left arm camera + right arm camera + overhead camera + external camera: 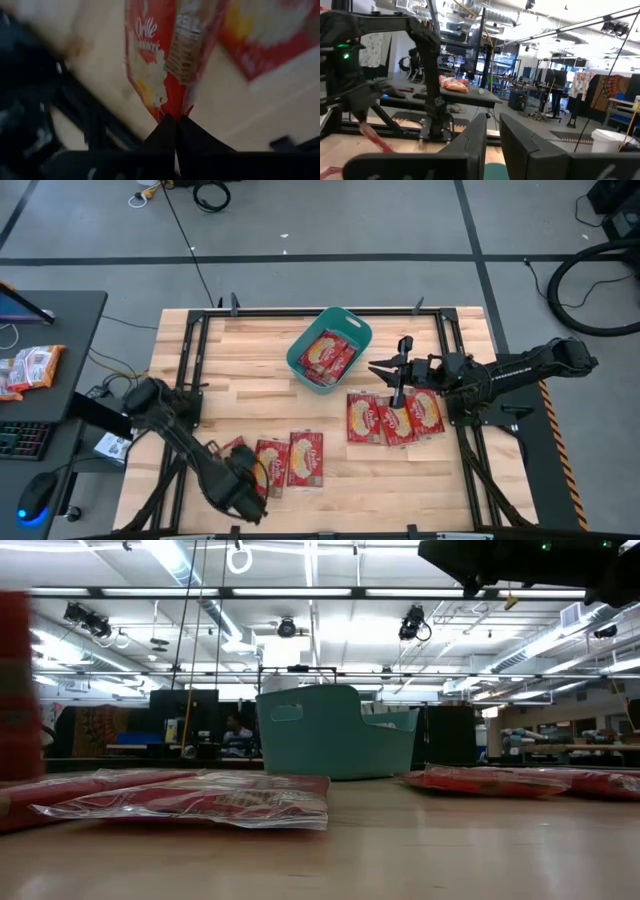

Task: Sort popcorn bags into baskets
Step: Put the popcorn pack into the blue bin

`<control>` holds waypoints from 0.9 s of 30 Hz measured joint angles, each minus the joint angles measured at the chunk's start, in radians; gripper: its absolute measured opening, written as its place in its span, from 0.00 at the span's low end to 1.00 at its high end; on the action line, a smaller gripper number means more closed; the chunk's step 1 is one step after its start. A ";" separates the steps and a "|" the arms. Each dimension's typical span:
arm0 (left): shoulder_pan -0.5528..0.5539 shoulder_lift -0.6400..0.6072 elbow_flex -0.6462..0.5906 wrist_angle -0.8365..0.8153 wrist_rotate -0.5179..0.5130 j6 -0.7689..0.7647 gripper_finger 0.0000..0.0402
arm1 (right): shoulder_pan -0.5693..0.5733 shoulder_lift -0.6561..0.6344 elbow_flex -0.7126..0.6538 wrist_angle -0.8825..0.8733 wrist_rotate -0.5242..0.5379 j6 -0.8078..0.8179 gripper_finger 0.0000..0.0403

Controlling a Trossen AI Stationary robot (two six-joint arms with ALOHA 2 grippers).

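**Table stock: popcorn packets, one tub, two arms**

- Teal basket (330, 347): stands toward 12 o'clock of the wooden table (250, 370), turned at an angle. At least two red popcorn bags (327, 355) lie inside it. In the low view the tub (335, 730) sits in the middle distance.
- Right-hand cluster (395, 416): three packets side by side at about 3 o'clock from the table's centre, edges touching or overlapping.
- Near-edge cluster (290, 458): two packets flat at about 6 o'clock, just beside each other, with a third at their 9 o'clock side held up in the left gripper.
- Left gripper (240, 468): low over the 7 o'clock part of the table. In the left wrist view its fingers (162, 135) are pressed together on the lower edge of a red packet (157, 65); another packet (265, 35) lies beside it.
- Right gripper (400, 370): above the right-hand cluster, at the basket's 4 o'clock side. Its fingers (517, 137) stand a narrow gap apart with nothing between them.
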 joint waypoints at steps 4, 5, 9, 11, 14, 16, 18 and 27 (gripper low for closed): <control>0.048 -0.073 0.000 0.001 -0.137 0.043 0.00 | 0.001 0.000 0.000 -0.026 -0.001 0.029 0.15; 0.061 -0.091 0.000 0.001 -0.166 0.057 0.00 | 0.001 0.000 0.000 -0.037 -0.002 0.038 0.15; 0.111 -0.144 0.000 0.002 -0.288 0.156 0.00 | 0.001 0.000 0.000 -0.074 -0.023 0.077 0.15; 0.138 -0.161 0.000 0.005 -0.328 0.233 0.00 | 0.003 0.000 0.000 -0.101 -0.023 0.096 0.15; 0.189 -0.177 0.000 0.021 -0.351 0.368 0.00 | 0.003 0.000 0.000 -0.145 -0.024 0.132 0.15; 0.223 -0.188 0.000 0.040 -0.366 0.457 0.00 | 0.003 0.000 0.000 -0.170 -0.024 0.162 0.15; 0.261 -0.196 0.000 0.079 -0.388 0.542 0.00 | 0.007 0.000 0.000 -0.197 -0.024 0.194 0.15; 0.428 -0.203 0.000 0.309 -0.426 0.936 0.00 | 0.068 0.000 0.000 -0.335 -0.027 0.311 0.15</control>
